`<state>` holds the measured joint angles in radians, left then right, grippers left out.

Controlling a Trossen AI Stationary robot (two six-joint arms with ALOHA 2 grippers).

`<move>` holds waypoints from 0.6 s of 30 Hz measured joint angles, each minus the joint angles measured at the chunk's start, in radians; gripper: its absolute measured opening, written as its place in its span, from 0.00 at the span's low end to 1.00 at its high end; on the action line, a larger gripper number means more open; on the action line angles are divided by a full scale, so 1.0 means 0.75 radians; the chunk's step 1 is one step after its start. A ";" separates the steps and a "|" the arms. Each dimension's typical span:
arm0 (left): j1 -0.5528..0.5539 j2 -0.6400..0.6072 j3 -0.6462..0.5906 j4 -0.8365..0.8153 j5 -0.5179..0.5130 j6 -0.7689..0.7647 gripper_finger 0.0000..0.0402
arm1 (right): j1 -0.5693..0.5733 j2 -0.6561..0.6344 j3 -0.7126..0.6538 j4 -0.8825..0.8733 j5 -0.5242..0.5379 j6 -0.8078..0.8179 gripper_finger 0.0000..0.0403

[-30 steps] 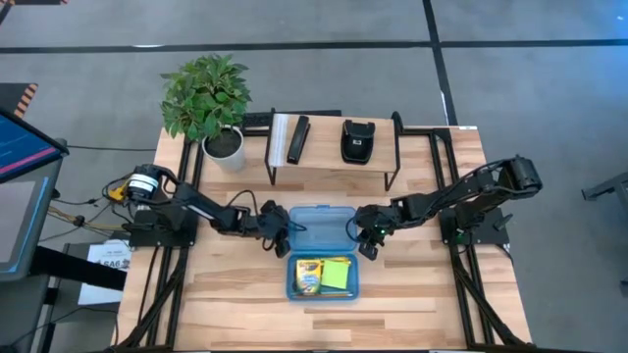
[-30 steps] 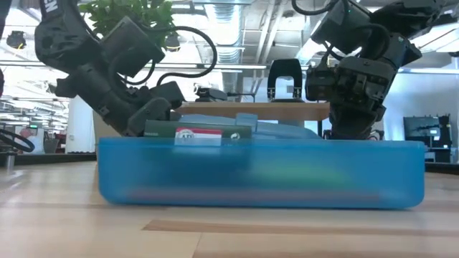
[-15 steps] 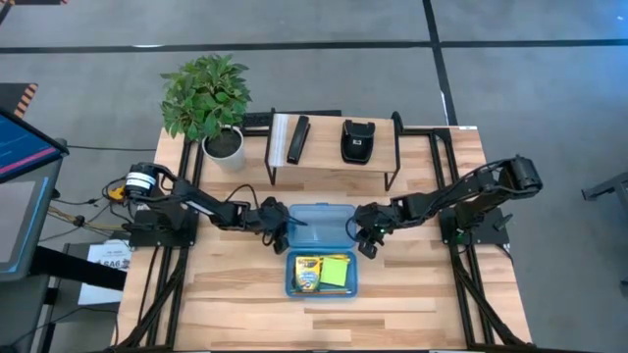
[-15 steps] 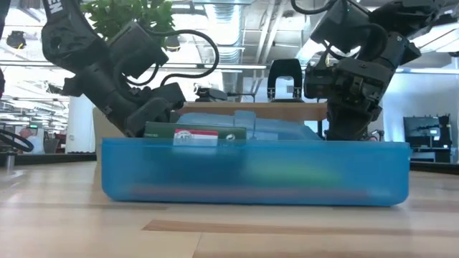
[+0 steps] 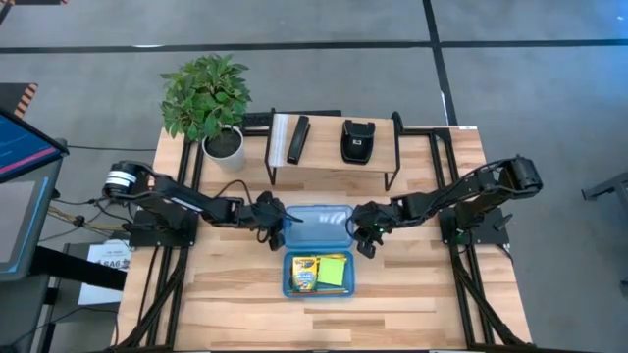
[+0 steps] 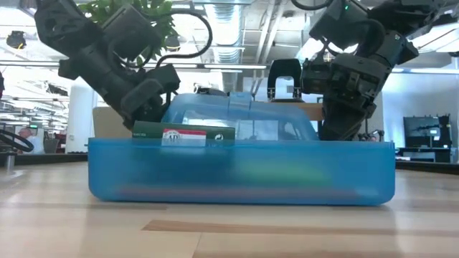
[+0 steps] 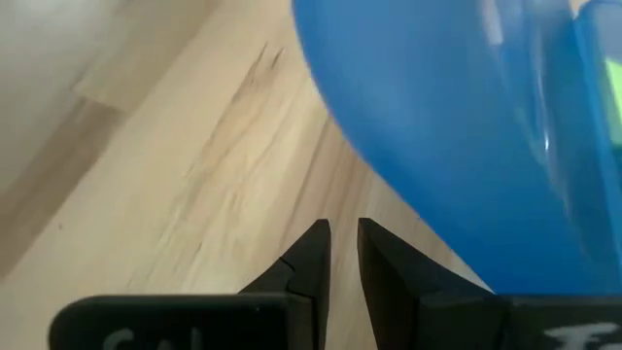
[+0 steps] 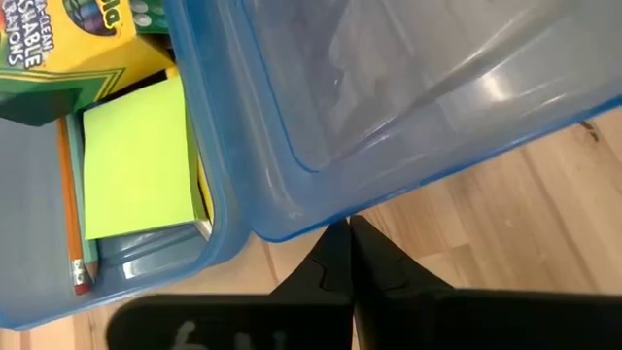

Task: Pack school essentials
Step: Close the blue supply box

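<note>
Crayon box sits in blue case on wooden table; only the right arm's fingers closed.

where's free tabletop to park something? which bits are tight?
Free: bare wood left and right of the blue case, and along the near edge. Tight: the lid, with the left gripper and right gripper beside it, below the shelf.

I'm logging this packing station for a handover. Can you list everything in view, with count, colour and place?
Case: one, blue translucent, table centre.
Lid: one, blue translucent, raised between both hands.
Crayon box: one, yellow-green, inside case.
Sticky-note pad: one, lime green, inside case.
Pencil: at least one, orange, beside the pad.
Plant: one, green, white pot, far left corner.
Shelf: one, wooden, far side.
Bar: one, black, on shelf.
Pouch: one, black, on shelf.
Left hand: lid's left edge.
Right hand: shut, lid's right edge.
</note>
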<state>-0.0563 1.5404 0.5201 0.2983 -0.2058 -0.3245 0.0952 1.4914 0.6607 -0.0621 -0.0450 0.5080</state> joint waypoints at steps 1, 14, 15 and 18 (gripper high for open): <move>0.000 -0.007 0.000 0.002 0.000 0.007 0.11 | 0.000 0.000 0.004 -0.008 -0.002 -0.010 0.02; -0.001 -0.128 0.000 -0.085 -0.016 0.049 0.11 | 0.001 0.000 0.171 -0.237 0.037 -0.094 0.02; -0.001 -0.139 0.000 -0.091 -0.017 0.054 0.11 | 0.001 0.000 0.180 -0.247 0.040 -0.097 0.02; -0.003 -0.174 0.000 -0.109 -0.018 0.058 0.11 | 0.006 0.000 0.209 -0.288 0.066 -0.107 0.02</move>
<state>-0.0583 1.4096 0.5201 0.2169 -0.2190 -0.2811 0.0995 1.4914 0.8178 -0.2782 0.0041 0.4281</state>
